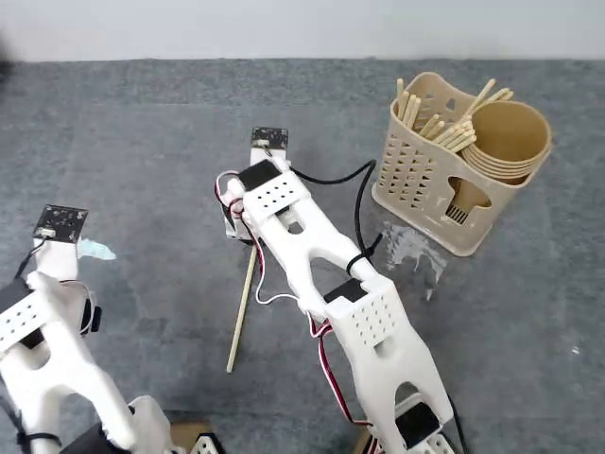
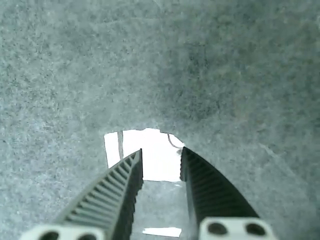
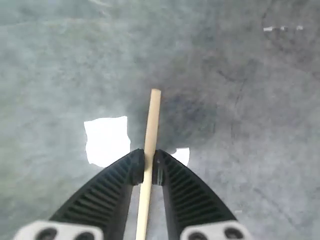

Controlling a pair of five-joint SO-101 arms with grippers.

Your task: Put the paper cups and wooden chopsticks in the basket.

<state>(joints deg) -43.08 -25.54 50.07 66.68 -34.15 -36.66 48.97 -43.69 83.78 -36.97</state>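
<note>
The right hand (image 3: 148,161) was clenched on a chopstick (image 3: 152,117), well apart from the basket (image 1: 416,184). The left hand (image 2: 161,162) was held open above the bench (image 2: 225,75), nothing gripped. In the basket, cups (image 1: 511,132) and other chopsticks (image 1: 446,130) were stood.

Basket (image 1: 416,180) beige, slotted grid pattern; paper cups (image 1: 515,132) kraft tan; chopsticks (image 1: 452,130) pale wood; chopstick (image 3: 151,120) light tan; surface (image 1: 142,142) mottled grey; arms (image 1: 312,246) white; cable (image 1: 358,203) black; right gripper (image 3: 147,167) black, ribbed
</note>
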